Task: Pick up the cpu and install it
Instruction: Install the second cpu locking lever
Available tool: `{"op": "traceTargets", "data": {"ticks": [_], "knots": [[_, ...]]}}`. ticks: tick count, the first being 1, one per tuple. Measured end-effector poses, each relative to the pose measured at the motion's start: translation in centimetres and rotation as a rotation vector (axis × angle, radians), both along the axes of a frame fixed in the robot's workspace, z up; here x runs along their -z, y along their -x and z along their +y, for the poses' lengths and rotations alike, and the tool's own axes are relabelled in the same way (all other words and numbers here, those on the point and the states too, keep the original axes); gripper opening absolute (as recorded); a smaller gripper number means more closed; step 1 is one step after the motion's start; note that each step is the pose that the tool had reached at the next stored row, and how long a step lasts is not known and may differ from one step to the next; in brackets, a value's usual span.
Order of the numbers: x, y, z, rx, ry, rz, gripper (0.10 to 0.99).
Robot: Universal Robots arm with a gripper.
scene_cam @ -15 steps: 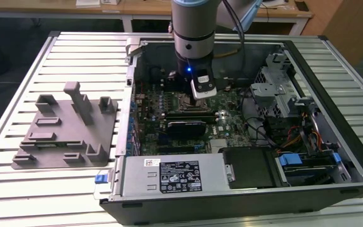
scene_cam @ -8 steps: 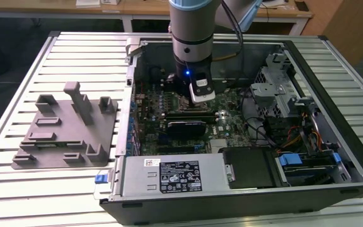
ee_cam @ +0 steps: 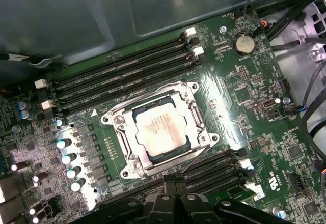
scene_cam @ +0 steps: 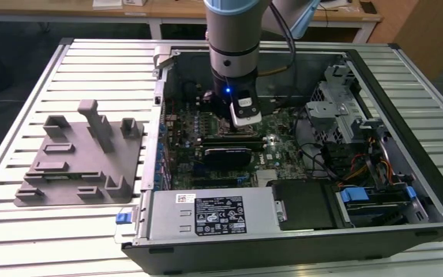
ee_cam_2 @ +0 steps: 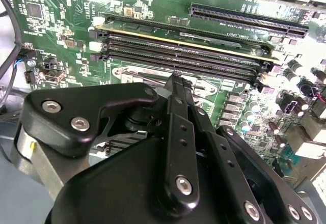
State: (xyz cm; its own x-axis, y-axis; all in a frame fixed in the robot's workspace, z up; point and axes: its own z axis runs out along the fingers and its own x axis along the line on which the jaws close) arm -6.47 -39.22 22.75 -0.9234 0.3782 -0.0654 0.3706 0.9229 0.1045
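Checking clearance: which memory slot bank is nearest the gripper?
The near bank, right beside the gripper; the far bank lies across the cpu from it.

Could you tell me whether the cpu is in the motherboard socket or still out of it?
In: the cpu lies flat inside the socket's metal frame in the first wrist view.

An open computer case point(scene_cam: 406, 173) is lying on a slatted metal table point(scene_cam: 21, 231), filling the centre and right of the exterior view. A grey plastic holder tray point(scene_cam: 79, 167) with upright posts is sitting at left. A silver power supply point(scene_cam: 206, 214) is occupying the case's lower edge.
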Motion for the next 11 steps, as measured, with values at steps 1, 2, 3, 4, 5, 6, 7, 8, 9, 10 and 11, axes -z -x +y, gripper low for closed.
{"op": "traceTargets", "data": {"ticks": [1, 2, 3, 4, 5, 6, 7, 8, 9, 10, 11], "knots": [[0.08, 0.01, -0.01, 0.000, 0.000, -0.0001, 0.106], [0.15, 0.02, -0.02, 0.000, 0.000, 0.0000, 0.106], [0.19, 0.03, -0.03, 0.000, 0.000, 0.0000, 0.106], [0.21, 0.03, -0.03, 0.000, 0.000, 0.0001, 0.106], [0.21, 0.03, -0.03, 0.000, 0.000, 0.0002, 0.106], [0.21, 0.03, -0.03, 0.000, 0.000, 0.0001, 0.106], [0.22, 0.03, -0.03, 0.000, 0.000, 0.0001, 0.106], [0.23, 0.03, -0.03, 0.000, 0.000, 0.0000, 0.106], [0.23, 0.03, -0.03, 0.000, 0.000, 0.0000, 0.106], [0.29, 0.04, -0.02, 0.000, -0.001, -0.0002, 0.106], [0.36, 0.04, -0.02, 0.000, -0.001, -0.0002, 0.106]]}}
